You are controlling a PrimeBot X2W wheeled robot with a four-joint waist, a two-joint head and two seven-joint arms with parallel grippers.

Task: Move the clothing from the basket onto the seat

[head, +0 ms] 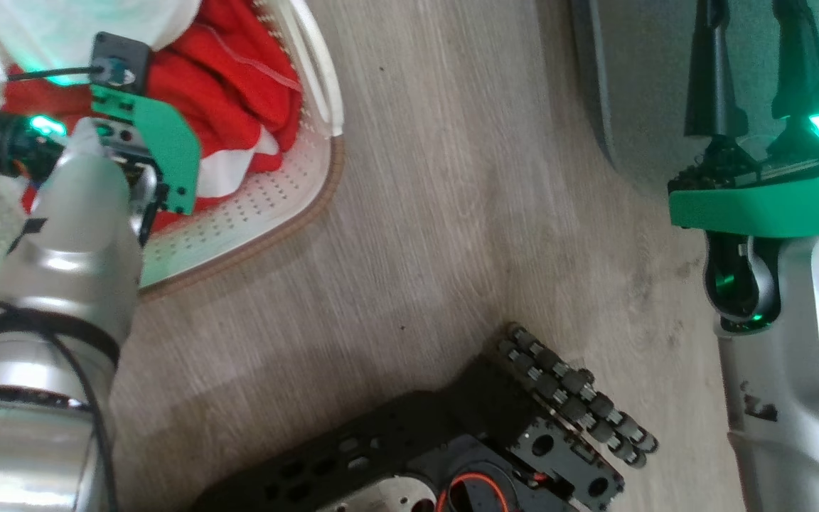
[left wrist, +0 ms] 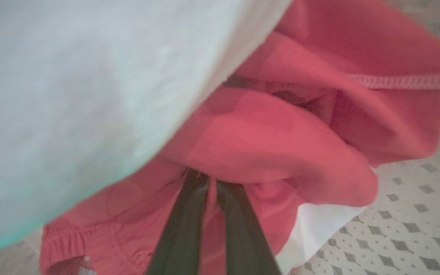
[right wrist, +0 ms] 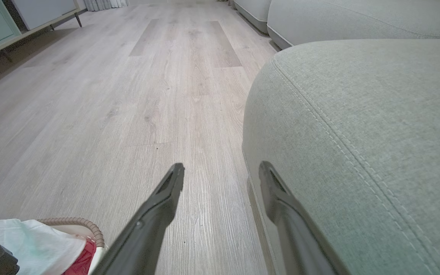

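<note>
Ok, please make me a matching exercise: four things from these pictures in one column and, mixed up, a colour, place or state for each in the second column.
Column one:
1. clothing
2. basket
3. seat
4. right gripper

Column two:
a. grey-green, with stitched seams
b. fingers apart, holding nothing
c. red and white, lying in the basket
d. cream, perforated walls, standing on the wooden floor

Pairs: 1-c, 2-d, 3-a, 4-b
</note>
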